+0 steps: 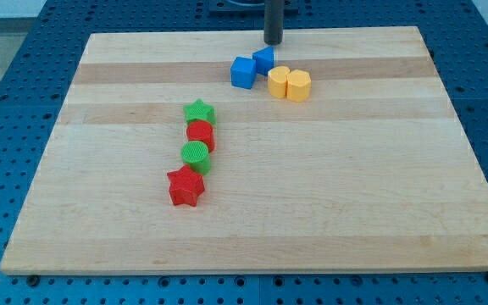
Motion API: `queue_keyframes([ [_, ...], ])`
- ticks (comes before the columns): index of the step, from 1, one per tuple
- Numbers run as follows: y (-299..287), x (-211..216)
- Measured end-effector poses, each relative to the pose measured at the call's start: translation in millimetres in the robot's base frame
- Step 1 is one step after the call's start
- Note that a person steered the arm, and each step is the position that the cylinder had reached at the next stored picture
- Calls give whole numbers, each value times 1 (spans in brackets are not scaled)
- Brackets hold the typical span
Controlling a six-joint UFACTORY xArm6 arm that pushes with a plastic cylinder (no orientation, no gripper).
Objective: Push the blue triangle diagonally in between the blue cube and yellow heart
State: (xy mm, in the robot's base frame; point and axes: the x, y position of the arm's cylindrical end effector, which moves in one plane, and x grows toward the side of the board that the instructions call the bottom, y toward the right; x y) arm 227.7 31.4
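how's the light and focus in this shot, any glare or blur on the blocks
Camera view: light is even and soft, with no hard glare on the wooden board. The blue cube, blue triangle and yellow heart are sharp enough to tell apart, each with only a faint shadow at its base. My tip, just above the blue triangle, looks slightly soft, and the rod is cropped by the view's top edge.
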Motion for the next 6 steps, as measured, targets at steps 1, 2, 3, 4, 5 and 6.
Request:
queue_keyframes([
  [1, 0, 30],
  [2, 0, 56],
  [3, 0, 60],
  [4, 0, 59],
  [5, -13, 61],
  [6, -19, 65],
])
